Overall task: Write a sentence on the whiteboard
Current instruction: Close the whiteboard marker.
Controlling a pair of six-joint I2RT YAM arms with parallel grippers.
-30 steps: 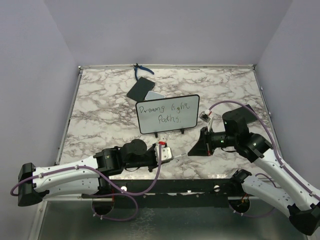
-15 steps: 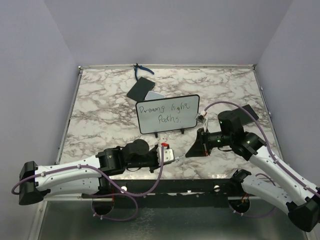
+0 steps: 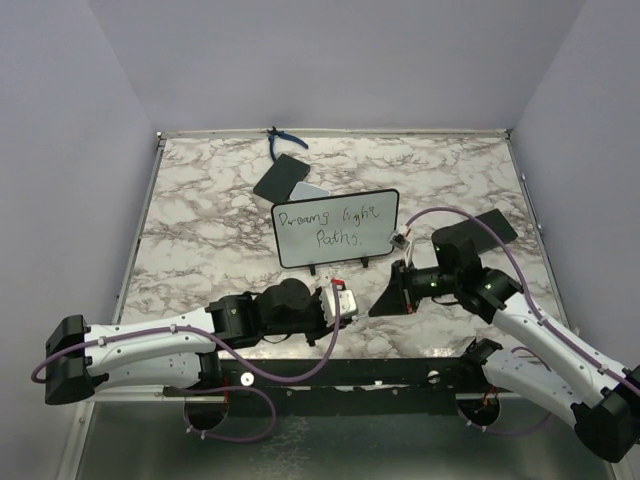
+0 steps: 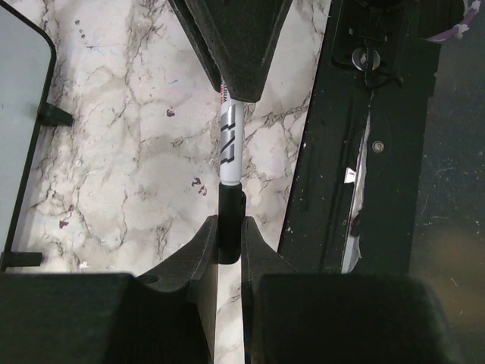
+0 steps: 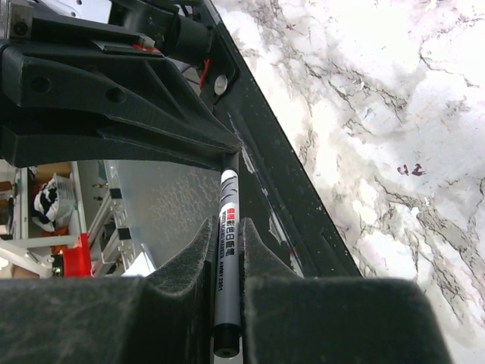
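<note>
The whiteboard stands on its feet mid-table, and the sentence on it reads roughly "Dreams light paths" in two lines. Its edge also shows in the left wrist view. The two grippers meet in front of it, near the table's front edge. My right gripper is shut on the grey-white body of a marker. My left gripper is shut on the marker's black cap end. The marker lies level between them.
A black flat rectangle, a grey-white pad and blue-handled pliers lie behind the board. Another black rectangle lies at the right. The black base rail runs along the front edge.
My left gripper has moved slightly right and my right gripper slightly left and nearer, and they still meet on the marker. The whiteboard has not moved.
</note>
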